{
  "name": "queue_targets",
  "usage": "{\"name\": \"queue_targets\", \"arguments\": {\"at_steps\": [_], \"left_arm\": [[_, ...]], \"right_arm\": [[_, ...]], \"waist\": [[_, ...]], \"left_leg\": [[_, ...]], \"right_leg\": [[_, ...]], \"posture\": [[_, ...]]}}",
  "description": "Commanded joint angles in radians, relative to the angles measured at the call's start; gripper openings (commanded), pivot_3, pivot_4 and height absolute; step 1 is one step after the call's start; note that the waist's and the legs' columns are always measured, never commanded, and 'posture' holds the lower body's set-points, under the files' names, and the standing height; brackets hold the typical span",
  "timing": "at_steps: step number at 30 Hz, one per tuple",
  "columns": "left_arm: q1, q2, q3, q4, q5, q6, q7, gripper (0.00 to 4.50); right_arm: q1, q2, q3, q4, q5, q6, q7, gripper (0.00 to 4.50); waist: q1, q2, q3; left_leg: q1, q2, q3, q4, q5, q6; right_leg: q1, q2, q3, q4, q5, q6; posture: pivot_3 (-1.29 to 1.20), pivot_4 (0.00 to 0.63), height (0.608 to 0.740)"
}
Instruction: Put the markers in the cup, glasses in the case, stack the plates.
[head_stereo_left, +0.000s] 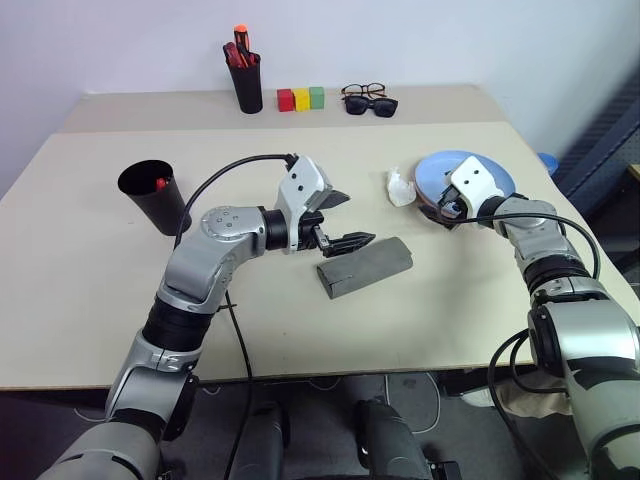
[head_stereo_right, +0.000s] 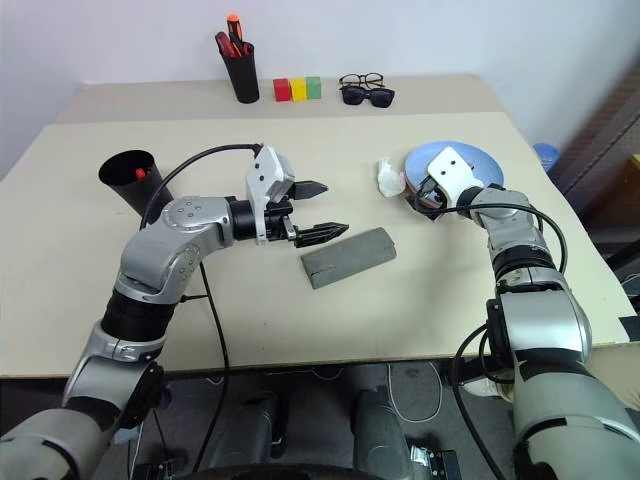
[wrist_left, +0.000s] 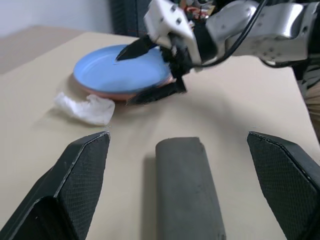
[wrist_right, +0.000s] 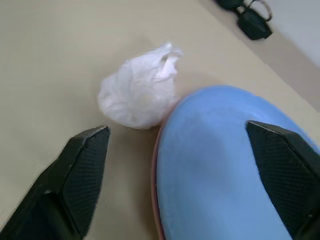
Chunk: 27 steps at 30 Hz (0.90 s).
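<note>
The black cup (head_stereo_left: 153, 197) stands at the left with a red marker (head_stereo_left: 160, 183) showing inside it. The grey case (head_stereo_left: 365, 267) lies shut mid-table. My left gripper (head_stereo_left: 358, 218) hovers open just left of and above the case's far end; the case (wrist_left: 185, 190) lies between its fingers' line of sight. The light blue plate (head_stereo_left: 482, 170) rests on the pink plate (wrist_left: 120, 95) at the right. My right gripper (head_stereo_left: 447, 208) is open at their near-left rim, one finger above the blue plate (wrist_right: 220, 175), one beside it. The wire-framed glasses (head_stereo_left: 364, 90) lie at the far edge.
A crumpled white tissue (head_stereo_left: 400, 188) lies just left of the plates. Dark sunglasses (head_stereo_left: 374, 105) sit in front of the glasses. A black pen holder (head_stereo_left: 246, 85) with red pens and three coloured blocks (head_stereo_left: 301, 98) stand at the back.
</note>
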Motion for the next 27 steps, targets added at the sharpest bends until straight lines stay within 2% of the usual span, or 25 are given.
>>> {"name": "queue_targets", "arguments": {"at_steps": [1,12,20,27], "left_arm": [[0.007,0.004,0.049,-0.023,-0.018,-0.016,0.026,4.5],[0.156,0.073,0.211,-0.221,-0.091,0.131,0.176,4.5],[0.219,0.09,0.311,-0.379,-0.149,0.238,0.301,4.5],[0.23,0.095,0.346,-0.448,-0.186,0.287,0.368,4.5]], "right_arm": [[-0.019,0.042,-0.043,-0.06,0.059,0.0,0.033,4.48],[-0.06,0.216,-0.074,0.004,0.082,0.044,-0.101,4.48],[-0.073,0.252,-0.084,0.069,0.063,0.099,-0.22,4.48],[-0.054,0.26,-0.084,0.088,0.047,0.136,-0.251,4.48]], "waist": [[-0.005,0.0,0.0],[-0.014,0.0,0.0],[-0.003,0.0,0.0],[-0.001,0.0,0.0]], "left_leg": [[0.0,0.0,0.0,0.0,0.0,0.0],[0.002,0.0,-0.001,-0.002,0.0,0.0],[0.002,0.0,-0.001,-0.002,0.0,0.0],[0.002,0.0,-0.001,-0.002,0.0,0.0]], "right_leg": [[0.0,0.0,0.0,0.0,0.0,0.0],[0.001,0.0,0.0,0.002,0.001,0.001],[0.001,0.0,0.0,0.001,0.0,0.001],[0.001,0.0,0.0,0.001,0.0,-0.001]], "posture": [[0.0,0.15,0.74],[0.0,0.15,0.74],[0.0,0.15,0.74],[0.0,0.15,0.74]]}}
